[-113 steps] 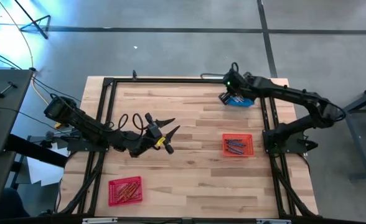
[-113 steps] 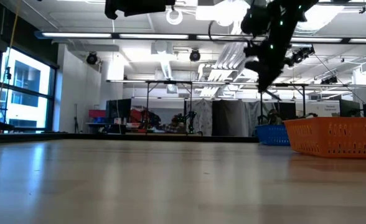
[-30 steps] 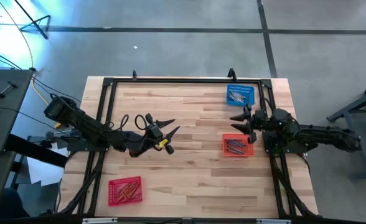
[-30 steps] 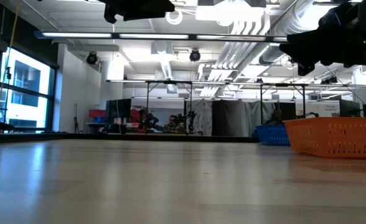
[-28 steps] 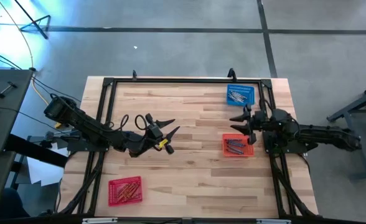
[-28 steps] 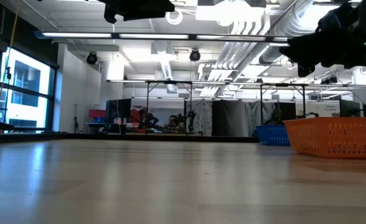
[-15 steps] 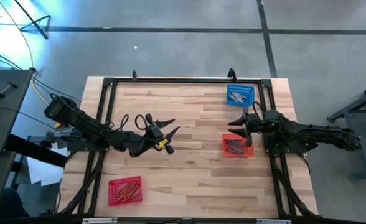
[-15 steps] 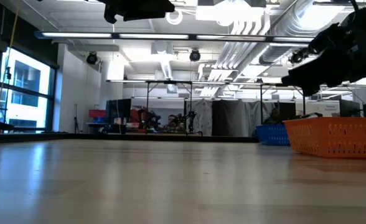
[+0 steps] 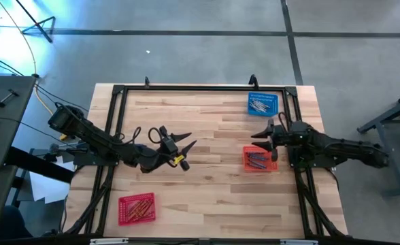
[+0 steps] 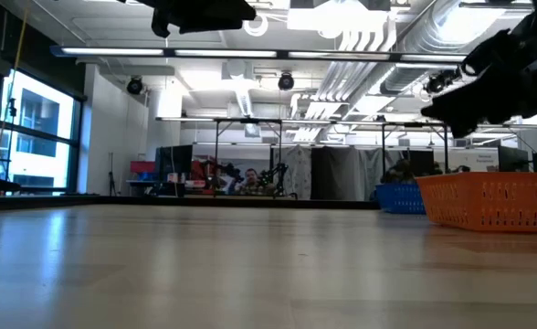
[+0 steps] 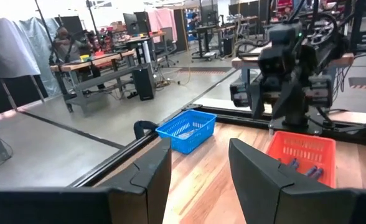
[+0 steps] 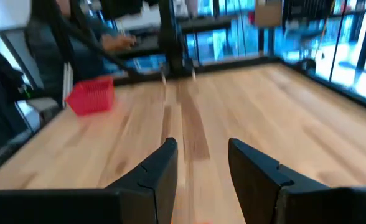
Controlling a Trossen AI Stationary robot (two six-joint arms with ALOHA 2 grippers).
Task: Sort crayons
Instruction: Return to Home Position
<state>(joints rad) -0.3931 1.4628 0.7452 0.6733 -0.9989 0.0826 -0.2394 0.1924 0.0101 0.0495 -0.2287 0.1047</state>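
Crayons (image 9: 137,207) of the red-orange kind lie heaped in the red basket (image 9: 137,197) at the near left of the wooden tabletop (image 9: 213,184). Farther in, left of the middle, the left end effector (image 9: 180,139) hangs above bare wood. Its two fingers are partly open with nothing between them, and its wrist view shows the same gap. On the right, about as far in, the orange basket (image 9: 246,163) holds grey-blue crayons (image 9: 257,160). The right end effector (image 9: 264,144) hovers over that basket's far left corner, raised clear of it in the low view, with its fingers parted and empty. Beyond it, at the far right corner, the blue basket (image 9: 250,105) holds pale grey crayons (image 9: 261,104). Past the tabletop's far edge a person (image 10: 250,180) shows, small and distant.
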